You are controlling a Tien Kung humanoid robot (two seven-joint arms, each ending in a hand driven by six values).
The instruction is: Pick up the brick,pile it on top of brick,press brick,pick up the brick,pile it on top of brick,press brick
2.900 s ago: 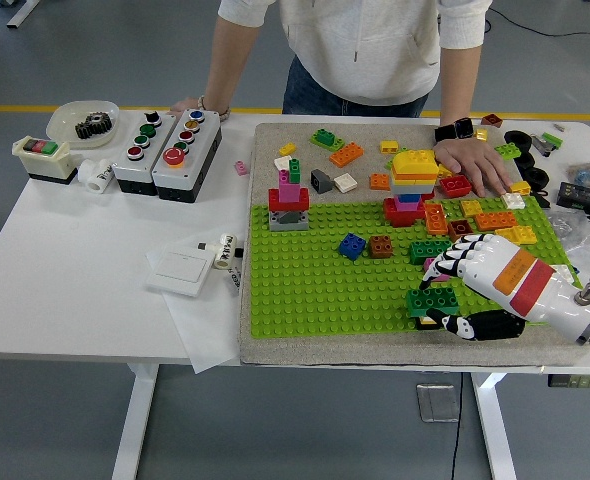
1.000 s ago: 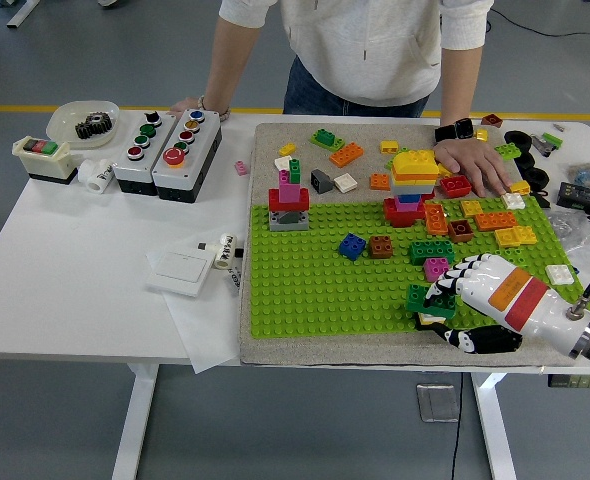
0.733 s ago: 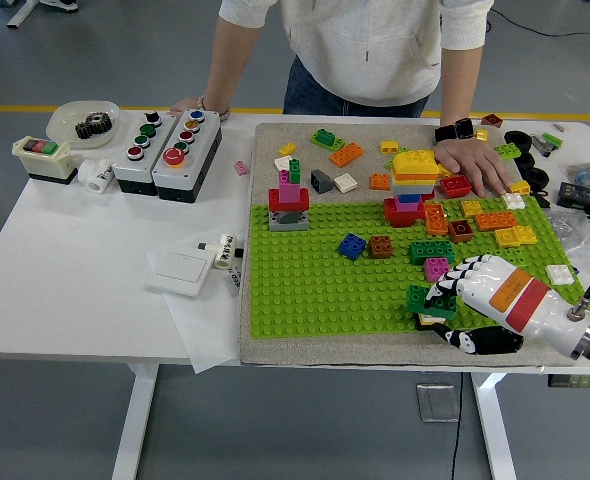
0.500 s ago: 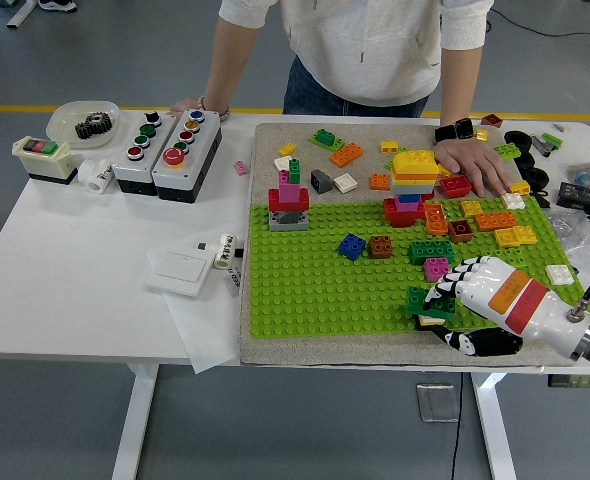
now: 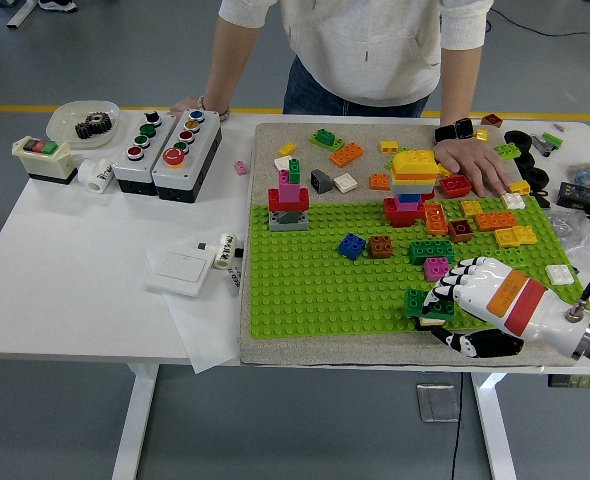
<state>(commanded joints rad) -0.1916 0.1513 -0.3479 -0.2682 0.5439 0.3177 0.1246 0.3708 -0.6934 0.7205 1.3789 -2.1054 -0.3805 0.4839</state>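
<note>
**Green brick gripped, stacking pending**

Right hand [image 5: 437, 302] curled round the dark green brick [image 5: 420, 302] at the near right of the green baseplate [image 5: 315, 280] (left hand out of view). Risks: slipping from a shallow finger pinch, or misaligned studs when pressed onto another brick, jamming it crooked.
</note>
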